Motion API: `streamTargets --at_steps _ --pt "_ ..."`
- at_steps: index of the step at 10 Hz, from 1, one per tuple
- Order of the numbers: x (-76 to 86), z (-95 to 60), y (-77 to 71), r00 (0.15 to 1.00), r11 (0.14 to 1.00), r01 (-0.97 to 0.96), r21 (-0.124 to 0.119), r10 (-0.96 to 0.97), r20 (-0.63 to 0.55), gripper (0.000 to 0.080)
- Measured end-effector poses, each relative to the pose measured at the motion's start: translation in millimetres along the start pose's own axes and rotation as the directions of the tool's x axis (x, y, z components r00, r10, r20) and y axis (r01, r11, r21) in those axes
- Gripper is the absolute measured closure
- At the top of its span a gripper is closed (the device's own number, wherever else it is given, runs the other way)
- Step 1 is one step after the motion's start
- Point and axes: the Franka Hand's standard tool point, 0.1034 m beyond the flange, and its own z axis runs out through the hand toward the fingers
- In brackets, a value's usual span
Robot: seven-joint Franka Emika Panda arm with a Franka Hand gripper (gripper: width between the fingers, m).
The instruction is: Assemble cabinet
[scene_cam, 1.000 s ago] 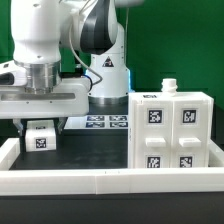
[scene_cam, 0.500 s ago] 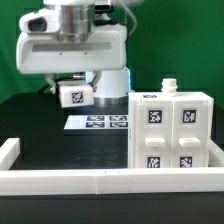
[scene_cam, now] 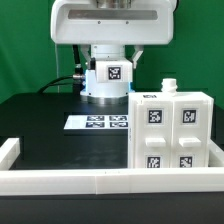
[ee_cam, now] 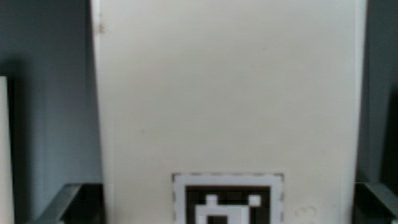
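The cabinet (scene_cam: 171, 131), a large white box with two tall doors, each with two tags, stands at the exterior view's right, with a small white knob-like part (scene_cam: 170, 86) on its top. My gripper (scene_cam: 110, 62) hangs from the top of the view, left of and above the cabinet. It is shut on a small white tagged panel (scene_cam: 110, 73) held well above the table. In the wrist view that panel (ee_cam: 222, 100) fills the middle, its tag low down between my dark fingers (ee_cam: 63, 203), with the gripper (ee_cam: 222, 205) closed on it.
The marker board (scene_cam: 95, 122) lies flat on the black table under the held panel. A long white border rail (scene_cam: 100, 180) runs along the front, with a side rail running back at the exterior view's left (scene_cam: 8, 152). The robot base (scene_cam: 105, 90) stands behind.
My gripper has lifted the white panel off the table at the exterior view's left and carried it up and to the right, toward the cabinet.
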Motion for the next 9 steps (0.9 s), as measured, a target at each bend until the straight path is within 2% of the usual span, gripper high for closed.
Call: streamTargets --at_steps 2,3,5,6,7,8,9 --pt "1.0 -0.9 -2.7 1.0 1.0 0.002 0.0 -0.002 0.0 0.0239" --pt "21.1 -26.3 -27.2 1.0 1.0 0.004 -0.001 -0.004 0.005 0.0239" --pt "53.8 -46.8 -43.8 1.0 1.0 -0.016 -0.008 0.016 -0.013 0.0238" --pt "86.3 -59.0 -65.2 0.999 1.0 -0.014 -0.013 0.014 -0.048 0.0238" --pt "98.0 -56.9 -78.8 0.998 1.0 -0.014 -0.015 0.013 -0.054 0.0238" --pt "98.8 -51.3 -89.5 0.998 0.999 -0.051 -0.016 0.051 -0.035 0.0238" --pt "99.5 -52.4 -85.4 0.999 0.999 -0.037 -0.017 0.036 -0.038 0.0238"
